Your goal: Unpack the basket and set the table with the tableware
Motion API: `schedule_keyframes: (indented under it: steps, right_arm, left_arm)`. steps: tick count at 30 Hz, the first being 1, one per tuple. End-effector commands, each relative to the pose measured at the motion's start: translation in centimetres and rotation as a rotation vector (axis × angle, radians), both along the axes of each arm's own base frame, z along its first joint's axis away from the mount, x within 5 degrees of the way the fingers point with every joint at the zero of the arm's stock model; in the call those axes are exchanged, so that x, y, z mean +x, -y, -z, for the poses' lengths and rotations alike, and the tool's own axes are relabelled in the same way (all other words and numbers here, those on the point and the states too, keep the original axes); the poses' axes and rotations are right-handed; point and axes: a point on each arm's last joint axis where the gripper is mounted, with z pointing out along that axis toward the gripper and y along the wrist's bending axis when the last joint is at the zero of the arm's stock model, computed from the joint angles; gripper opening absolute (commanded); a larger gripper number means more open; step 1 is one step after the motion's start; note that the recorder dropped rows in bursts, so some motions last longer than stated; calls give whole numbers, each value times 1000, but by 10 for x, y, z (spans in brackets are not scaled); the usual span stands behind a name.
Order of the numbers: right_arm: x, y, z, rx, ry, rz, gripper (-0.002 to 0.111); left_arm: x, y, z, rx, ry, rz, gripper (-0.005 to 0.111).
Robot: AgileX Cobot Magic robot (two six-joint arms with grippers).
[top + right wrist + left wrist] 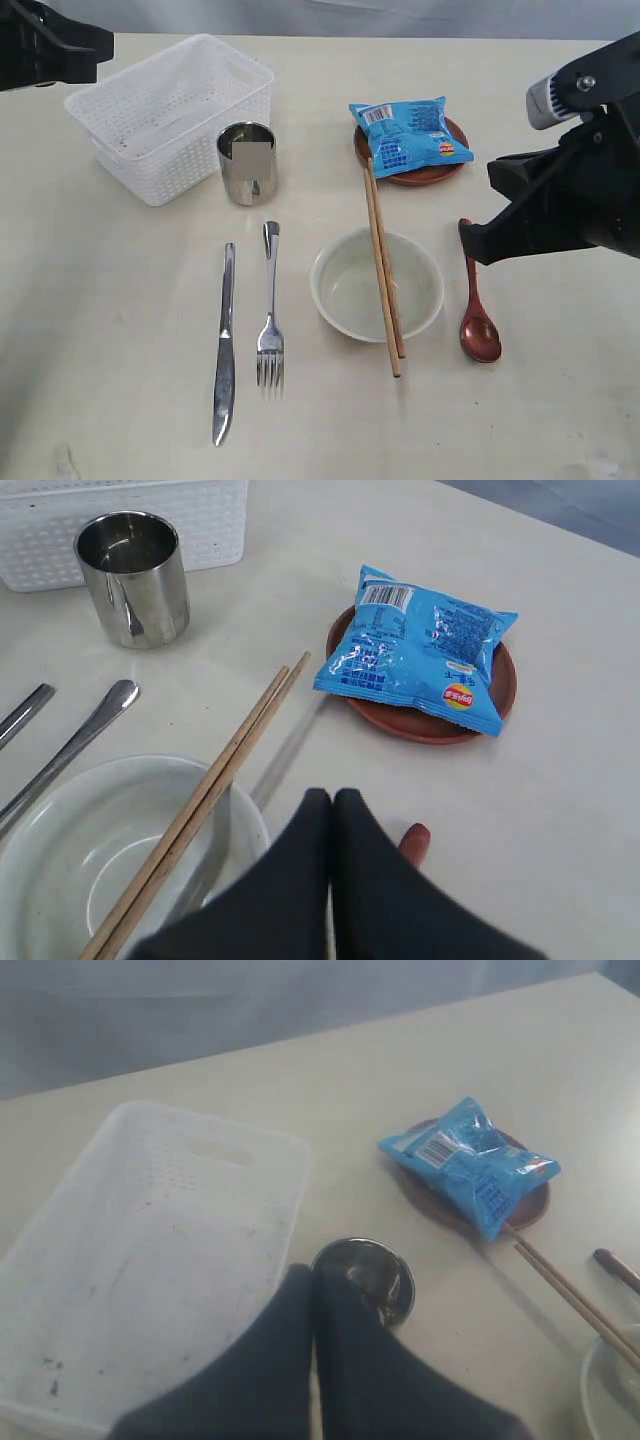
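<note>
- The left gripper (313,1278) has its two dark fingers pressed together with no gap and nothing between them.
- In the left wrist view its tips line up with the rim of the steel cup (362,1278). The exterior view shows that arm only at the far left corner, beyond the basket (165,110).
- The right gripper (332,800) is likewise closed, finger against finger, and holds nothing.
- Its tips are well above the table, near the handle end of the dark red spoon (414,842) only in the picture; they do not touch it.
- The white basket is empty and stands on the table (110,300) at the far left, with the cup upright just beside its near right corner.
- A steel knife (225,345) and a steel fork (270,320) lie side by side in front of the cup, apart from each other.
- The cream bowl (345,290) sits right of the fork, with the wooden chopsticks (382,265) laid across it.
- The spoon lies right of the bowl.
- Beyond the bowl, a blue snack packet (412,133) rests on the small reddish-brown plate (400,179).
</note>
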Motion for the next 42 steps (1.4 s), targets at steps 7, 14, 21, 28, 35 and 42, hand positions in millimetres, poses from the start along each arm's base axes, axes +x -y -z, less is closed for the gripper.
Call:
schedule_keyframes:
  steps: [7, 14, 21, 28, 35, 42]
  right_arm:
    - [-1, 0, -1, 2, 12, -9, 0]
    - [-1, 0, -1, 2, 12, -9, 0]
    - [-1, 0, -1, 2, 12, -9, 0]
    - [-1, 0, -1, 6, 10, -7, 0]
    - [-1, 0, -1, 6, 10, -7, 0]
    - [-1, 0, -1, 6, 10, -7, 0]
  left_arm:
    - [-2, -1, 0, 7, 5, -3, 0]
    - [-4, -1, -4, 13, 24, 0, 0]
    - [-40, 1, -48, 22, 215, -1, 0]
    - [-107, 4, -98, 25, 496, -3, 0]
    - [-172, 11, -122, -43, 681, 36, 0]
    - [-206, 14, -128, -110, 752, 51, 0]
